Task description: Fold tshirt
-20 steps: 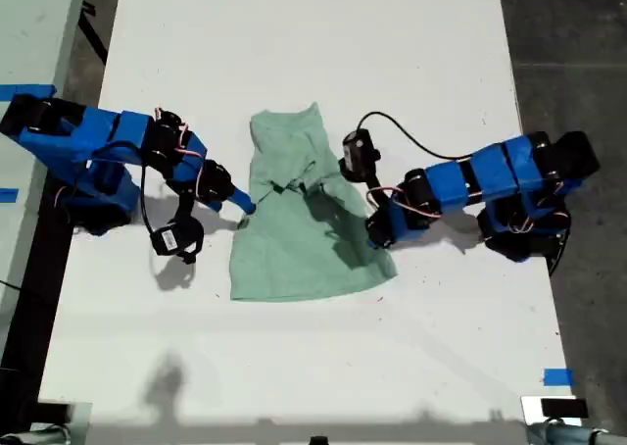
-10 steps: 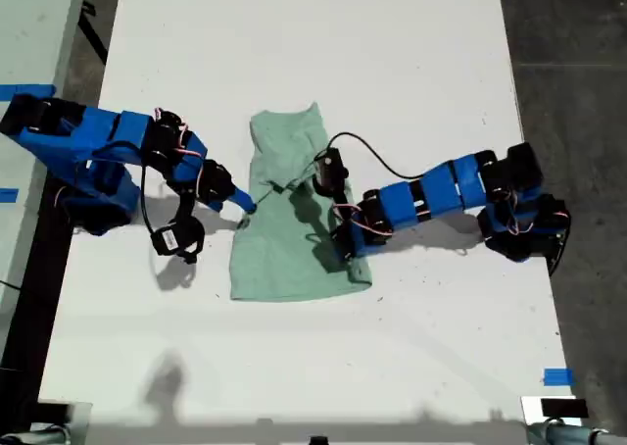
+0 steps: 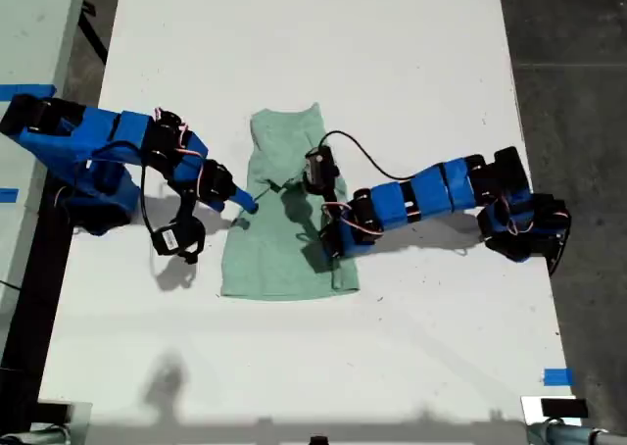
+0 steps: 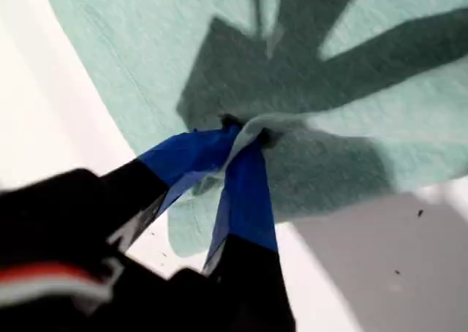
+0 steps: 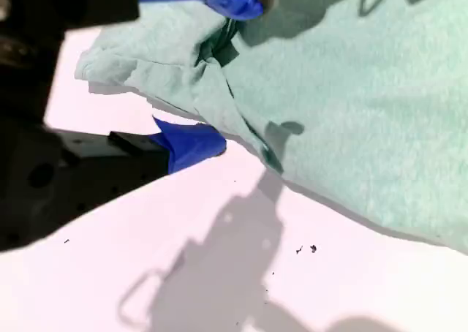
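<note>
Tshirt (image 3: 279, 239) edge, pinched by my first gripper (image 4: 245, 138), has been dragged further across.

White table (image 3: 392, 33), long, matte, runs top to bottom thru exterior view. Few dark specks on surface; same specks show in second wrist view (image 5: 307, 250).

Directly on it:
- tshirt (image 3: 279, 264), pale mint, roughly mid-table, partly folded, narrow w/ lower hem edge squared off. Lies flat at lower part, bunched higher up.
- two blue arm bases, one at exterior view's left edge of table (image 3: 93, 195), other at exterior view's right edge (image 3: 519, 234).
- blue tape strip (image 3: 556, 376) near exterior view's lower right corner of table.

Arm shadows fall on tshirt and on tabletop either side of it. Dark floor (image 3: 578, 33) past table on exterior view's right.
</note>
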